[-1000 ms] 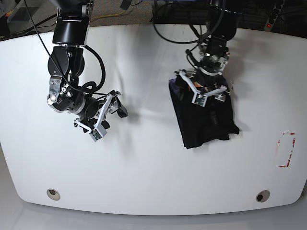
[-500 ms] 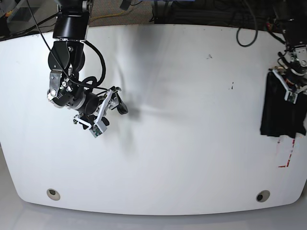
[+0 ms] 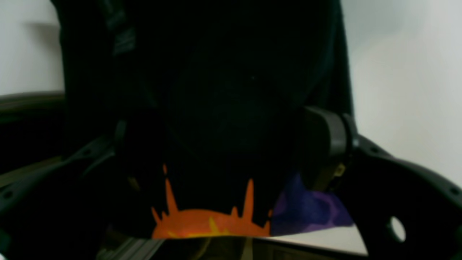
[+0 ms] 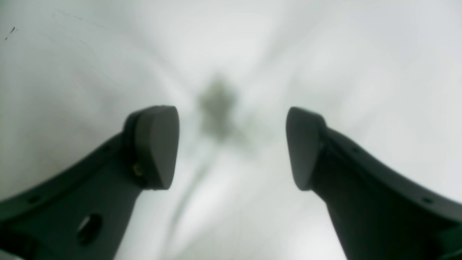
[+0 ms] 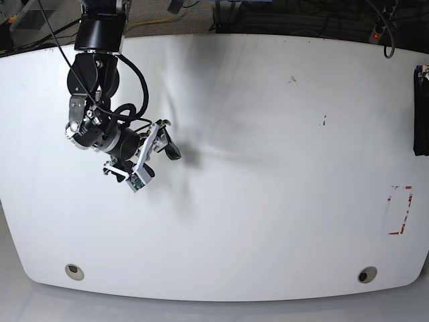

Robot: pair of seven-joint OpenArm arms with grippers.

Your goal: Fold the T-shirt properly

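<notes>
Moved since 0.5 s ago: the T-shirt, then hanging as a dark bundle inside the table's right edge in the base view, now shows only as a black strip at that view's far right border; 1.0 s ago it lay right of table centre. The right arm has barely shifted.

Item 1, T-shirt: black cloth, filling the left wrist view, with an orange-yellow spiked graphic and a purple patch along its lower edge.

Item 2, left gripper: clamped on the T-shirt, cloth bunched between its 2 dark fingers. Not visible in the base view.

Item 3, right gripper: jaws set wide apart, holding nothing, blurred white surface between them. In the base view it hangs over the table's left part.

Item 4, white table: red-marked rectangle near its right edge.
</notes>
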